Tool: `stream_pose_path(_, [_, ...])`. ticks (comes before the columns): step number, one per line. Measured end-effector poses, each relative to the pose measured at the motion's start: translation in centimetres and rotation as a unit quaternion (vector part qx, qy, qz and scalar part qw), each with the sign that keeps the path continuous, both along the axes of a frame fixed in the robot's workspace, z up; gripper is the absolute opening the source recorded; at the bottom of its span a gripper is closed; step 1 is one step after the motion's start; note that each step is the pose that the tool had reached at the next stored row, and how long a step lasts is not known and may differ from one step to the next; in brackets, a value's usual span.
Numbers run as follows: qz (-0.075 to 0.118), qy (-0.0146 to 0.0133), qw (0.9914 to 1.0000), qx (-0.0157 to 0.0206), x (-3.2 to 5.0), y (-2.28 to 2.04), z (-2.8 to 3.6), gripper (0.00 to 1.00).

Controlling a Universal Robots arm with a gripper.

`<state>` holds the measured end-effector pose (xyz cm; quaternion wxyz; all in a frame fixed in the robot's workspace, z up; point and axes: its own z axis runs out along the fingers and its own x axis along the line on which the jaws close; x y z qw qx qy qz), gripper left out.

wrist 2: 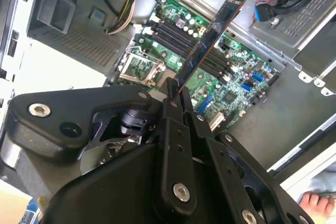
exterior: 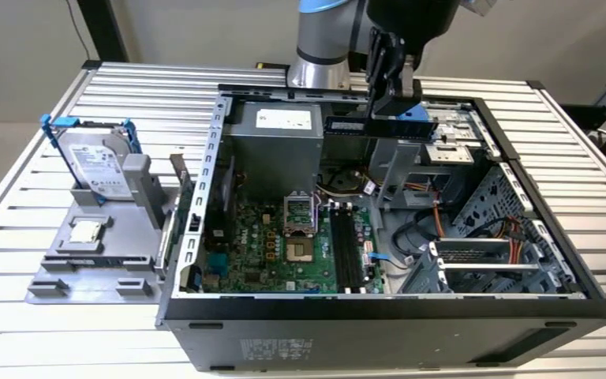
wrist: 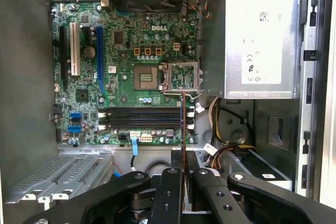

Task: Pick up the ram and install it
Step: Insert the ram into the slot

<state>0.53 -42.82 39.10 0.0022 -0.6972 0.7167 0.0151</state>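
My gripper (exterior: 393,117) is shut on the ram (exterior: 379,126), a long, thin, dark blue-green stick held level high over the open computer case (exterior: 192,237). In the second wrist view the ram (wrist 2: 210,38) juts out from the shut gripper (wrist 2: 176,92) over the green motherboard (wrist 2: 239,80). In the first wrist view the ram (wrist: 182,121) appears edge-on as a thin line between the fingers (wrist: 173,182), crossing the black memory slots (wrist: 139,119). Those slots (exterior: 347,249) lie well below the stick, which touches nothing else.
A silver hard drive with blue rails (exterior: 98,162) leans on a grey fixture (exterior: 103,268) at the exterior view's left, with a small square chip (exterior: 85,230) on it. Inside the case are the power supply (exterior: 271,138), the open processor socket (exterior: 297,213), cables (exterior: 419,229) and a drive cage (exterior: 482,260).
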Motion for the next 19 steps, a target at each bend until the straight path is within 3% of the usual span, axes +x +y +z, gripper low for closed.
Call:
stream_pose_path(12, [-0.002, 0.0003, 1.00000, 0.0000, 0.00, 0.00, 0.00, 0.00])
stream_pose_path(16, [-0.029, 0.0003, 0.99957, 0.0000, 0.01, 0.00, -0.01, 0.00])
stream_pose_path(19, [-0.055, 0.0003, 0.99850, 0.0000, 0.00, 0.00, -0.02, 0.00])
